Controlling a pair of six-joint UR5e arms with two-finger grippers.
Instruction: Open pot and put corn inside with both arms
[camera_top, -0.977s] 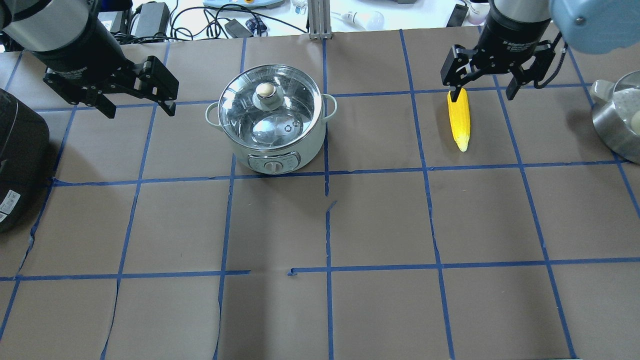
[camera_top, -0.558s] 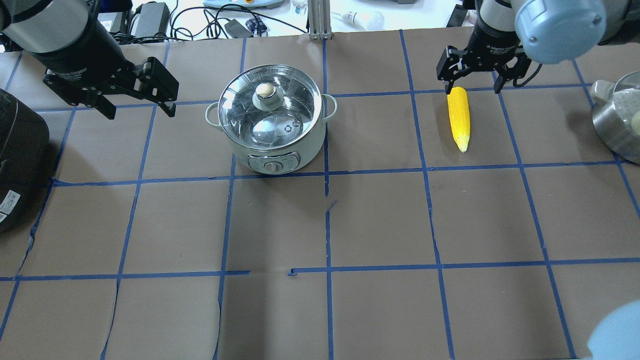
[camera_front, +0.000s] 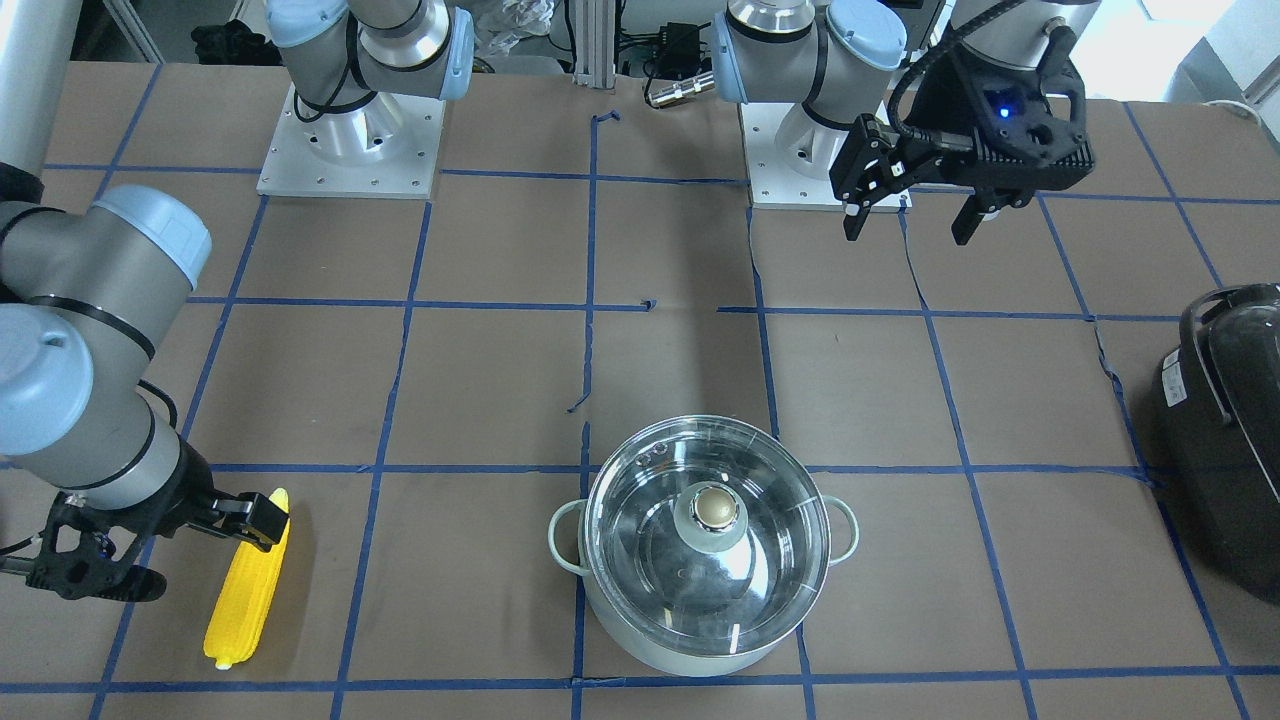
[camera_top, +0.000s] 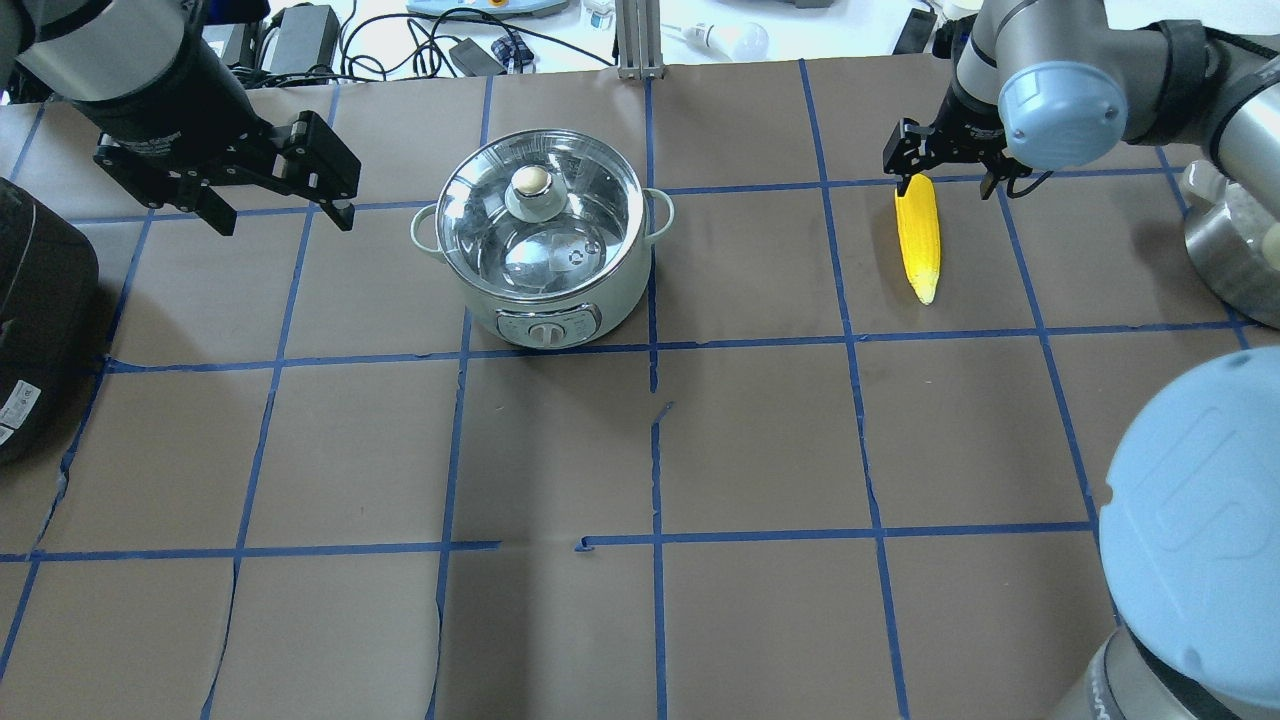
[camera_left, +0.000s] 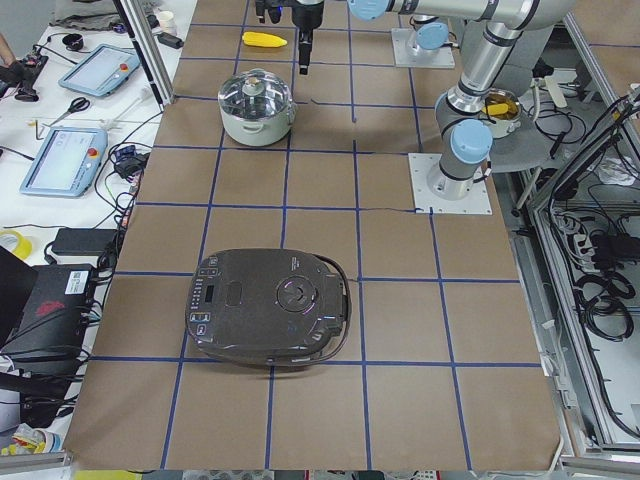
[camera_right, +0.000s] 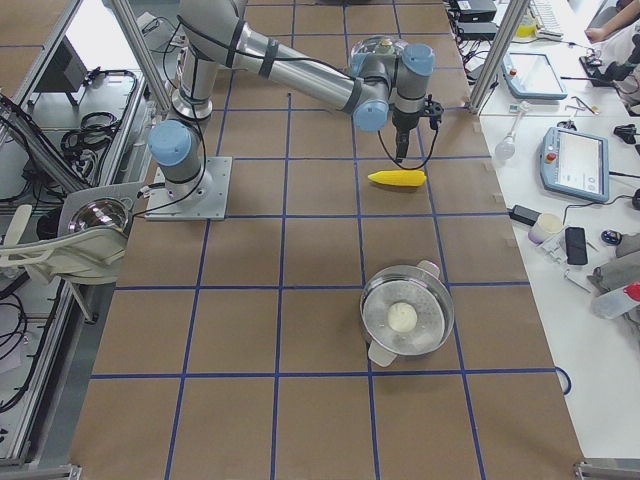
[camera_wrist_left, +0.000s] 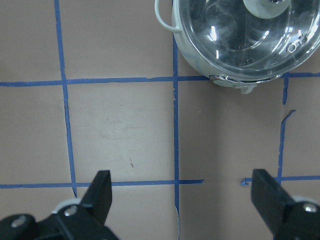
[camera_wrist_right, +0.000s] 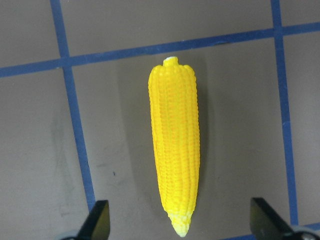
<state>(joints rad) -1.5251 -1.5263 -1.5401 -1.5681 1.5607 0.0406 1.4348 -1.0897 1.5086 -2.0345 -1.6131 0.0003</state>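
Observation:
The pale mint-green pot (camera_top: 600, 290) stands at the table's far middle with its glass lid (camera_top: 580, 215) on; it also shows in the front view (camera_front: 690, 655). My left gripper (camera_top: 283, 222) hangs open and empty left of the pot, and the left wrist view (camera_wrist_left: 182, 200) shows the pot (camera_wrist_left: 200, 67) ahead of it. The yellow corn (camera_top: 918, 238) lies flat on the right. My right gripper (camera_top: 945, 188) is open over the corn's far end. In the right wrist view (camera_wrist_right: 181, 222) the corn (camera_wrist_right: 175, 145) lies between the spread fingers, untouched.
A black appliance (camera_top: 40, 320) sits at the table's left edge. A steel pot without a lid (camera_top: 1235, 240) sits at the right edge. My right arm's elbow (camera_top: 1200, 540) looms at the lower right. Cables and devices lie beyond the far edge.
My right gripper has dropped lower over the corn's far end, and the right arm's elbow has swung into the lower right. The left gripper, pot and corn have not moved.

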